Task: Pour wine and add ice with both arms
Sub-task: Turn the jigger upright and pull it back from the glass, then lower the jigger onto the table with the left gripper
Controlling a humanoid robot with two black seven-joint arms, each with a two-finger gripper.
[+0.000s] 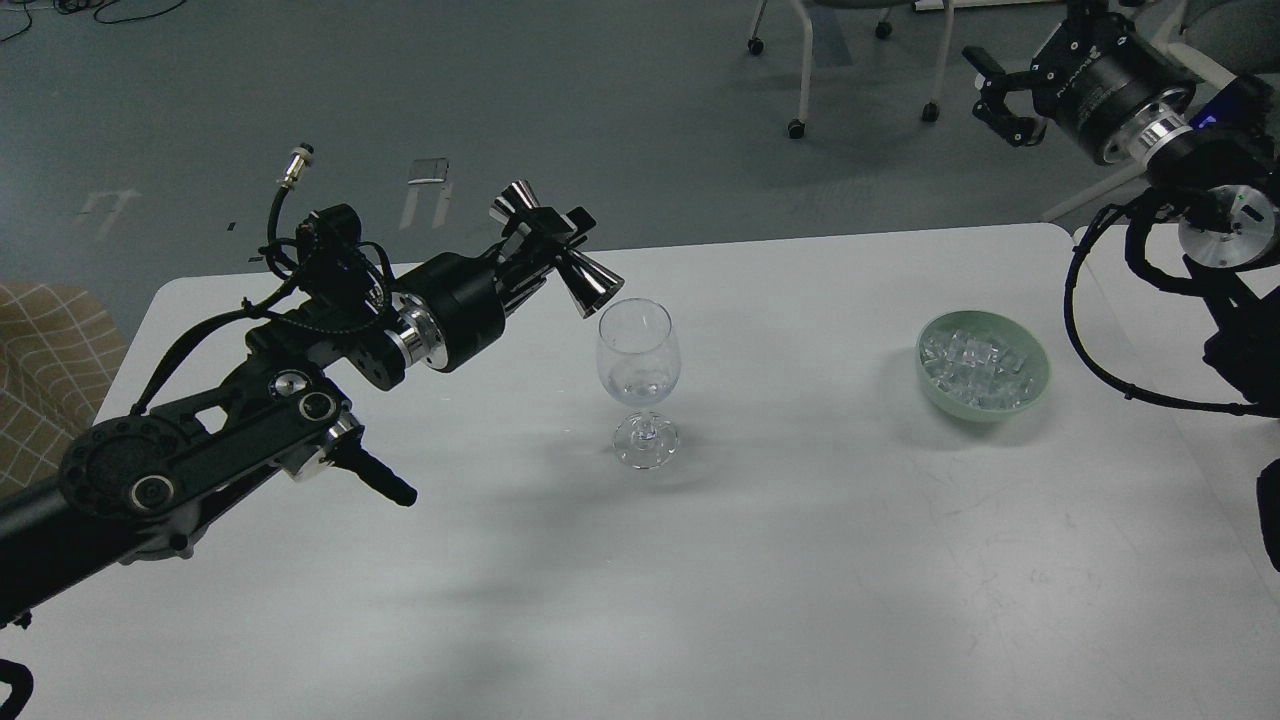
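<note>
A white bench [700, 560] is observed carrying a clear wine glass [638, 378] near its centre and a pale green bowl [984, 364] at the glass's 3 o'clock, well apart. The ice [978, 356] is heaped inside the bowl. The left end effector [545, 238] is closed on a silver jigger [560, 252], which is tilted with its lower mouth angled down at the 10 o'clock side of the glass rim, just beside it; contact cannot be confirmed. A little clear content is noted in the glass bowl. The right end effector [998, 92] is raised at the bowl's 12 o'clock, beyond the bench edge, its fingers parted and holding nothing.
</note>
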